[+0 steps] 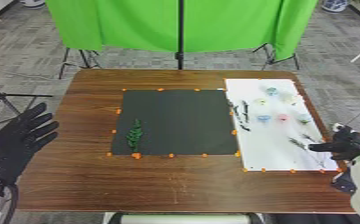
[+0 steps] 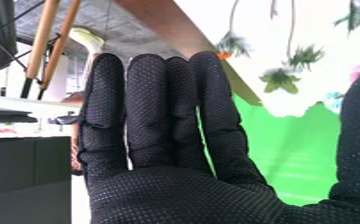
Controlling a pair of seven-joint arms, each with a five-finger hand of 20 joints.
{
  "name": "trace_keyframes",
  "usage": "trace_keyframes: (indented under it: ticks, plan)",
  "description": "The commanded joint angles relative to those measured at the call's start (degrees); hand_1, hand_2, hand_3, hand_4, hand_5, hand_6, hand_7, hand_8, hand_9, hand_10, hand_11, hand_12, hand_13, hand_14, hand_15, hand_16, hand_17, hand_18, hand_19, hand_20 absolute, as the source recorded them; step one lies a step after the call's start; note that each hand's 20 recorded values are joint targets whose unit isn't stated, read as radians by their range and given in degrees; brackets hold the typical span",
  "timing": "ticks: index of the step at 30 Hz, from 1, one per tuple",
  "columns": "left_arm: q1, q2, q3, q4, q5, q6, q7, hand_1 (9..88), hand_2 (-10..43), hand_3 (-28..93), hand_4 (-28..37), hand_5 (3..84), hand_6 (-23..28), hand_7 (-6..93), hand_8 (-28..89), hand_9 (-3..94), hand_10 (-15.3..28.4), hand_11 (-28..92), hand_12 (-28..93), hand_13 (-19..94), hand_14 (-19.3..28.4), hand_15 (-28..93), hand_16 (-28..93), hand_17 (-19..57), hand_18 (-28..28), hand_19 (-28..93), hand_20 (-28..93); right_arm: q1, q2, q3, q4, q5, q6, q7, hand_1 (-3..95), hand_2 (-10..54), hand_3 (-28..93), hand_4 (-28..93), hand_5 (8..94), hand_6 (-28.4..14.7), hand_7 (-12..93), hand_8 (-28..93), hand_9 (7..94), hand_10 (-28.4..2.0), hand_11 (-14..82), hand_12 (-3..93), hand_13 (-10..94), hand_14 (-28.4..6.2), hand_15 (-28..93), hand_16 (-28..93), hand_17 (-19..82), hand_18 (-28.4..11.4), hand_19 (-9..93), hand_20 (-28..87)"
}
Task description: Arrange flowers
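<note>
In the head view my left hand (image 1: pixel 21 137) is held at the table's left edge, fingers straight. My right hand (image 1: pixel 338 145) is at the lower right edge of the white sheet (image 1: pixel 279 145). Its fingers stand straight and apart from the thumb in the right wrist view, where the right hand (image 2: pixel 185 185) holds nothing. A green leafy sprig (image 1: pixel 135 135) lies on the left part of the black mat (image 1: pixel 181 122). On the white sheet are a pink flower (image 1: pixel 282 117), a blue flower (image 1: pixel 264 118), a pale yellow flower (image 1: pixel 261 101), dark stems (image 1: pixel 245 111) and a thin green sprig (image 1: pixel 296 143).
Orange markers line the mat and the sheet on the brown wooden table (image 1: pixel 88 175). A green cloth (image 1: pixel 136 25) hangs on stands behind the table. Wooden legs (image 2: pixel 56 40) and dark boxes show beside my right hand in the right wrist view.
</note>
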Motion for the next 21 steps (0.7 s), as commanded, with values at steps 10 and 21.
trace_keyframes:
  ticks: [10, 21]
  plan:
    - [0.7, -0.09, 0.37, 0.35, 0.11, -0.04, -0.41, 25.2, -3.1, 71, -28.3, 27.0, 2.8, 24.1, -14, 21.2, 10.8, 29, 11, 15, 12.7, 43, -5, -11.0, 19.0, 45, 6, 1.0, -0.2, -4.8, 4.4, -2.0, 7.4, -0.9, 33.0, -9.5, 69, -28, 57.2, 0.1, 56, -25, 57.7, -12.3, 59.5, 30.9, 53, -11.1, 76, 22, 23, -17.8, 76, 31]
    - [0.5, -0.26, 0.52, 0.52, 0.13, 0.15, -0.52, 25.1, -3.0, 71, -28.3, 27.0, 2.8, 24.0, -13, 21.2, 10.8, 29, 11, 15, 12.7, 43, -5, -11.0, 19.0, 45, 6, 1.2, -1.5, -4.1, 5.4, -1.2, 4.7, -5.4, 53.9, -7.4, 57, -28, 71.4, 2.6, 57, -5, 76.3, -9.5, 55.5, 34.4, 65, -8.5, 78, 29, 28, -16.0, 79, 31]
